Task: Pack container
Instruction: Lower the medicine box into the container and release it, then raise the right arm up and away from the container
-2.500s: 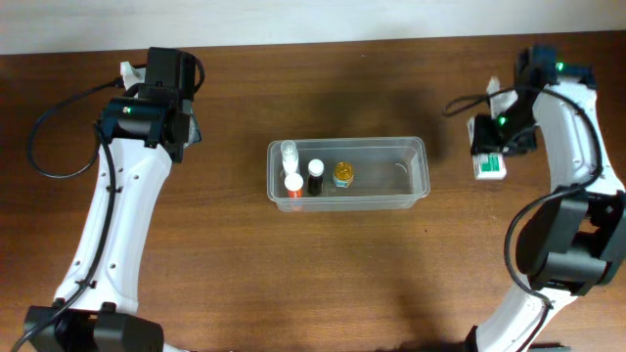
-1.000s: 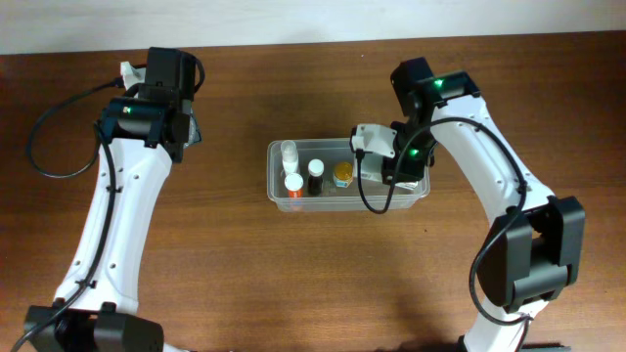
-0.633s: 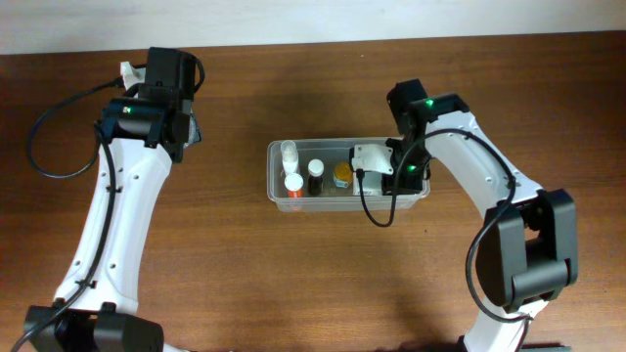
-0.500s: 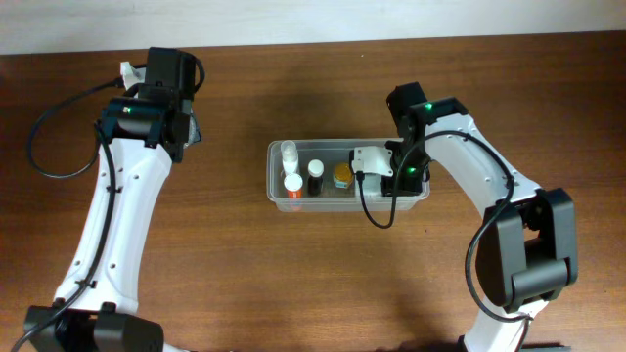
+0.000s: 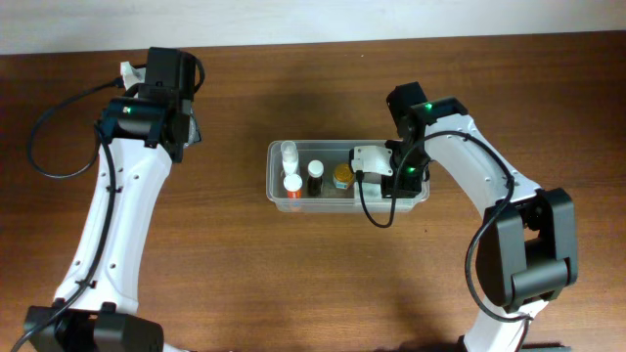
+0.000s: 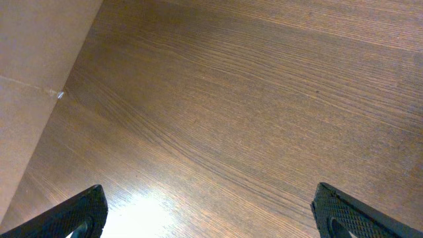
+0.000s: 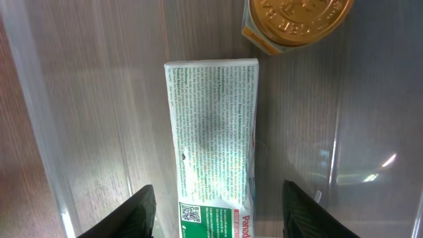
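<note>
Right wrist view, looking straight down into the container (image 7: 39,132): the white-and-green box (image 7: 211,145) lies flat on the clear floor between the fingers of the right gripper (image 7: 218,193). The fingers are spread wider than the box, with a strip of bare plastic showing on either side, so nothing is pinched. A gold-lidded jar (image 7: 296,23) stands just beyond the fingertips, close to the far end of the box.

Two and a half seconds earlier this arm was out past the tub's right end, holding the box over the table (image 5: 293,274). In the last half second its pose over the tub has not changed. Judging by the open gaps beside the box, it has been let go, and one more item appears to be packed.

From overhead, the right arm covers the right half of the tub, while three small bottles (image 5: 315,174) and the jar fill the left half. The left gripper (image 6: 208,198) is parked well apart from all this, as it was throughout, its fingers wide open over bare wood with nothing between them. What likely remains for the right arm is a clean lift straight up, so the fingers do not drag the box or nudge the jar.
</note>
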